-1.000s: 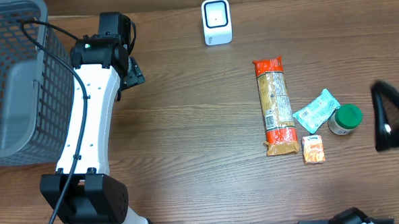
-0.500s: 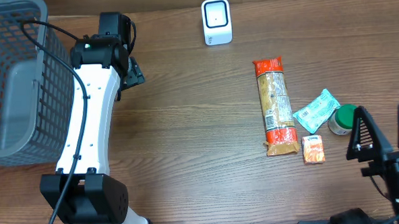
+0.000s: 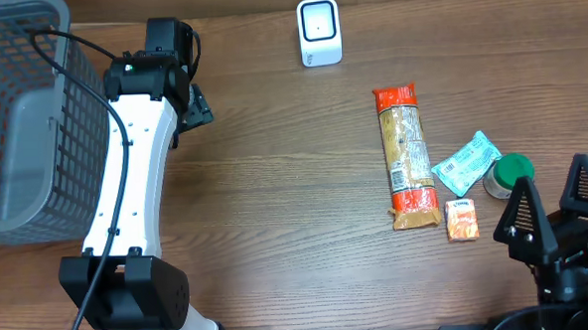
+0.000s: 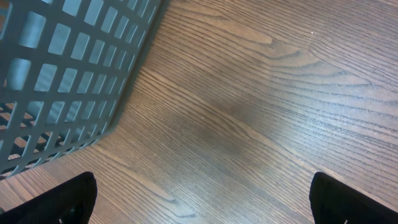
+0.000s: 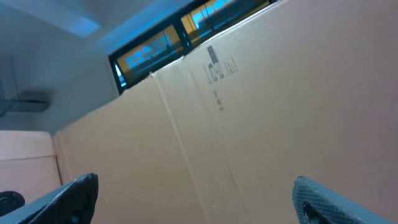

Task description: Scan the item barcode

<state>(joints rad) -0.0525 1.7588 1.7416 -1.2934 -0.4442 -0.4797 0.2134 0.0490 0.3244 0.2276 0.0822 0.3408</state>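
near the green-lidded jar (image 3: 511, 171), right gripper (image 3: 554, 205) spread wide, empty, left gripper (image 4: 202, 202) equally wide beside the grey basket (image 4: 62, 74)

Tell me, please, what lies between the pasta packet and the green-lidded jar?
A teal sachet lies between the pasta packet and the jar, as the overhead view shows.

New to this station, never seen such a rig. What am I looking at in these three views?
Two robot arms at a wooden table. The overhead view shows a white scanner, a long pasta packet, a teal sachet, a green-lidded jar, a small orange box and a grey basket. The left wrist view looks down past the left end effector at wood beside the basket. The right wrist view faces away, at a cardboard box. The right end effector sits near the jar. Both are open, holding nothing.
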